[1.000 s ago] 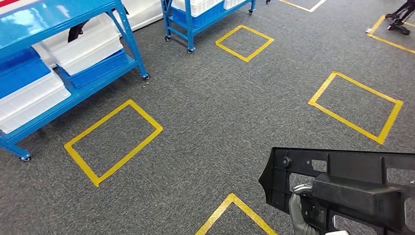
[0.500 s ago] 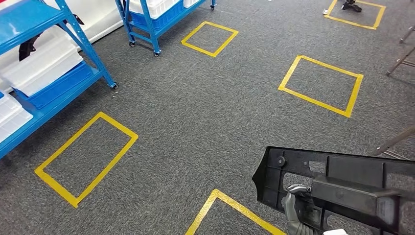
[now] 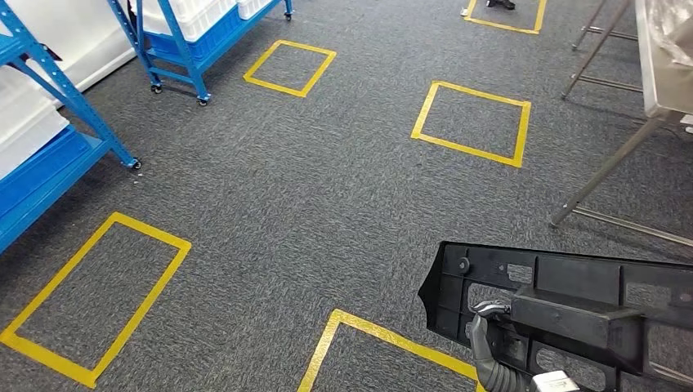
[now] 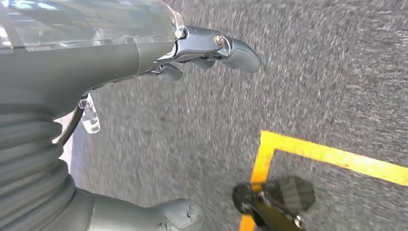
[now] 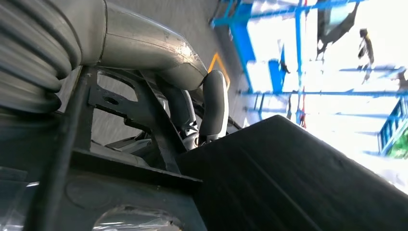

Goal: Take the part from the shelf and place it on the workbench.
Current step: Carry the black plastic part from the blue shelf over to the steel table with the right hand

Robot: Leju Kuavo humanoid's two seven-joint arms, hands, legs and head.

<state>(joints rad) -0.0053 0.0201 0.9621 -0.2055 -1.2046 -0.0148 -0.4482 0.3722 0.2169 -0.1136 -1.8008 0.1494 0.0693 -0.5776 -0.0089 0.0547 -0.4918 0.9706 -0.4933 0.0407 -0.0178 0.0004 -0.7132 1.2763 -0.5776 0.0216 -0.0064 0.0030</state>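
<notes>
**Part Held Above Floor**

The right robot hand (image 3: 488, 339) grips the black part (image 3: 564, 314), fingers hooked through its frame, low over the grey carpet (image 3: 327, 188). The left robot hand (image 4: 192, 50) hangs with fingers spread, holding nothing. Blue shelf (image 3: 49, 155) far left; desk (image 3: 662, 61) far right.

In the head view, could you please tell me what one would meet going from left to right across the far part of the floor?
Blue shelf → small yellow tape square → larger yellow tape square → metal workbench.

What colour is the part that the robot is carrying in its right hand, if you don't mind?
The part is black; the head view shows it best.
</notes>
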